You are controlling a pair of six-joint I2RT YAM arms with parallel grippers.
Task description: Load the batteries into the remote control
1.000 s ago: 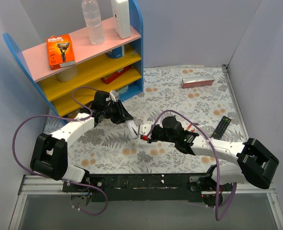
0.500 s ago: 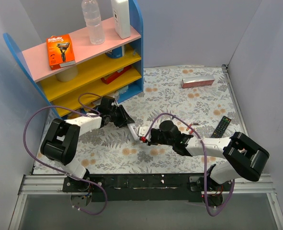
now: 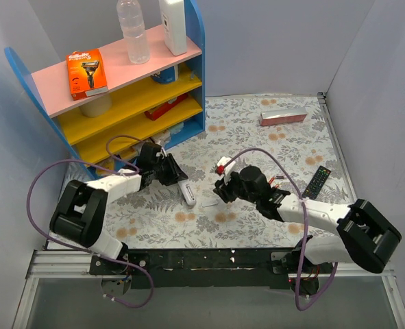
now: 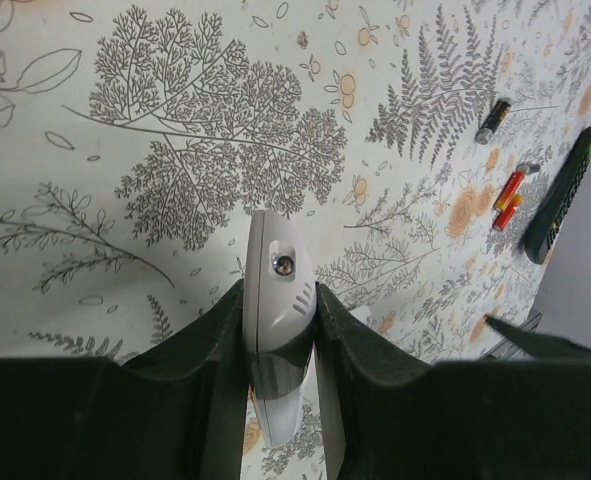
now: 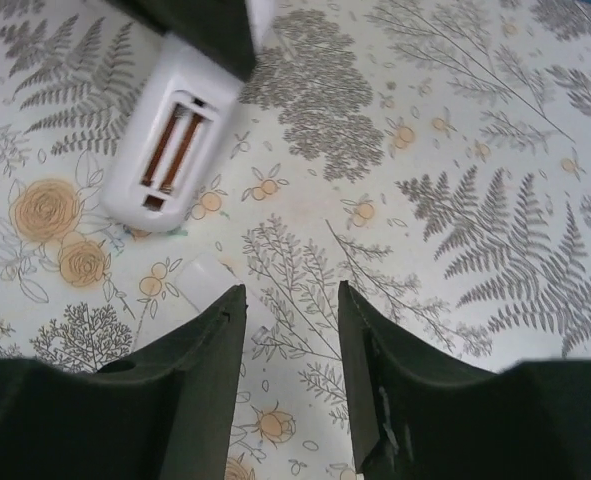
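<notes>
My left gripper (image 3: 177, 179) is shut on a white remote control (image 3: 187, 195), clamping its front end (image 4: 280, 290) between both fingers. In the right wrist view the remote (image 5: 170, 150) lies back side up, its battery compartment uncovered and showing two brown channels. A small white cover (image 5: 200, 285) lies on the cloth just below it. My right gripper (image 5: 290, 300) hovers open over the cloth beside that cover, holding nothing. The batteries lie loose to the right: two red ones (image 4: 508, 190) and a black one (image 4: 493, 120), small in the top view (image 3: 277, 181).
A black remote (image 3: 317, 181) lies right of the batteries. A blue shelf unit (image 3: 120, 89) with bottles and a razor pack stands at the back left. A pink box (image 3: 282, 117) lies at the back. White walls close in the table.
My right gripper has opened and drawn back from the remote's end. The white cover now lies on the cloth. My left gripper keeps its hold and has shifted slightly.
</notes>
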